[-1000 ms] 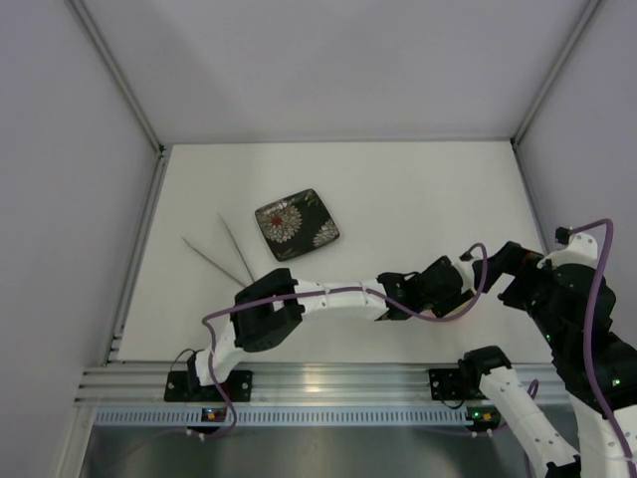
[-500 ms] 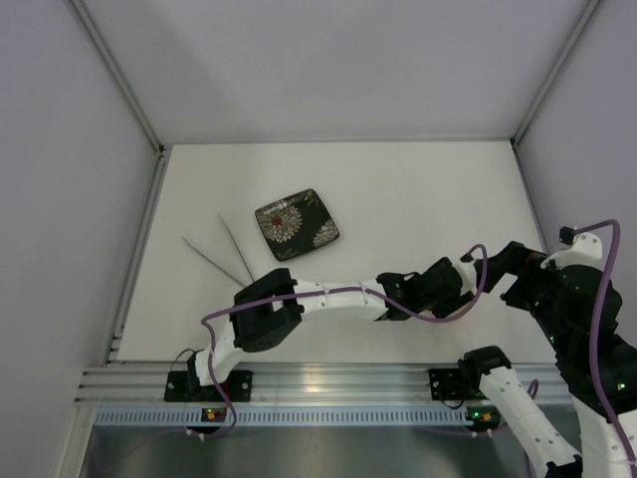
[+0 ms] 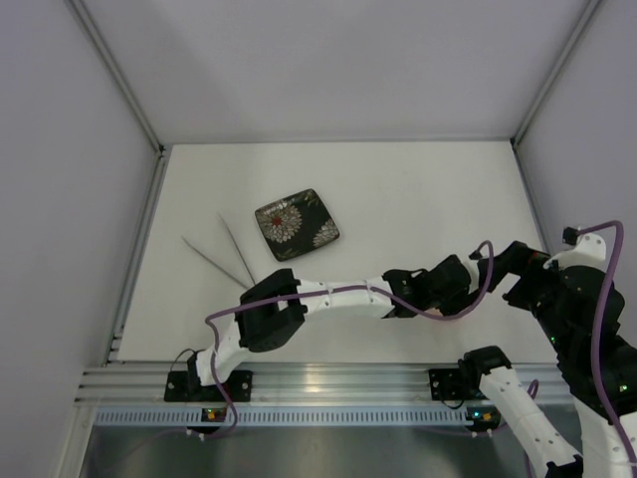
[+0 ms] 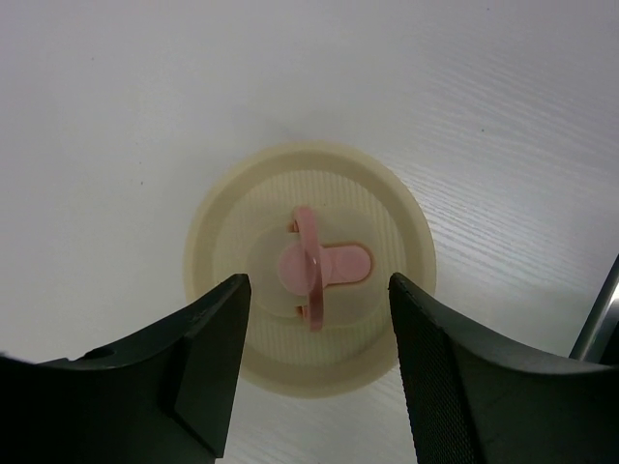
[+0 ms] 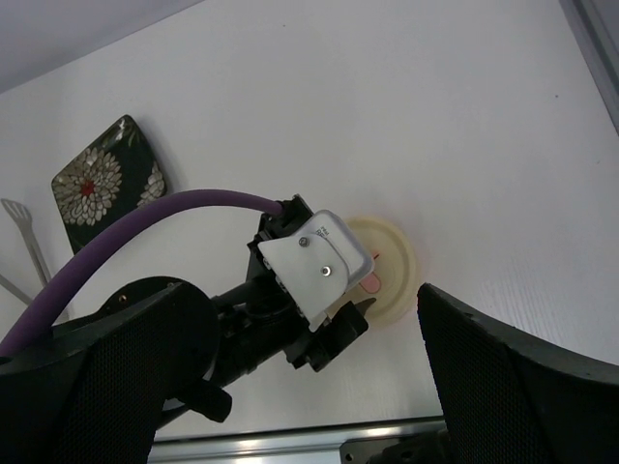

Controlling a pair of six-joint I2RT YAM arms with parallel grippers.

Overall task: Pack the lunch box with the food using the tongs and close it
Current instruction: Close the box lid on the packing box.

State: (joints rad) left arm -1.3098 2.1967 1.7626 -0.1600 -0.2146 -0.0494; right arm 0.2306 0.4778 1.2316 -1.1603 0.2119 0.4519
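Note:
The lunch box shows as a cream round lid [image 4: 309, 266] with an upright pink tab, lying on the white table; I cannot tell whether the cup is under it. My left gripper [image 4: 317, 285] hovers straight above it, open, one jaw on each side of the tab and touching nothing. In the right wrist view the same lid [image 5: 392, 266] peeks out beside the left gripper. My right gripper [image 5: 305, 290] is raised at the right, open and empty. The tongs [image 3: 224, 257] lie on the table left of the plate. No food is in view.
A dark square plate [image 3: 298, 224] with flower patterns sits on the middle left of the table [image 3: 418, 189]. White walls close in three sides. An aluminium rail [image 3: 338, 383] runs along the near edge by the arm bases.
My left arm has edged slightly to the right over the lid. The right arm has drifted a little to the right. Tongs and plate have not moved.

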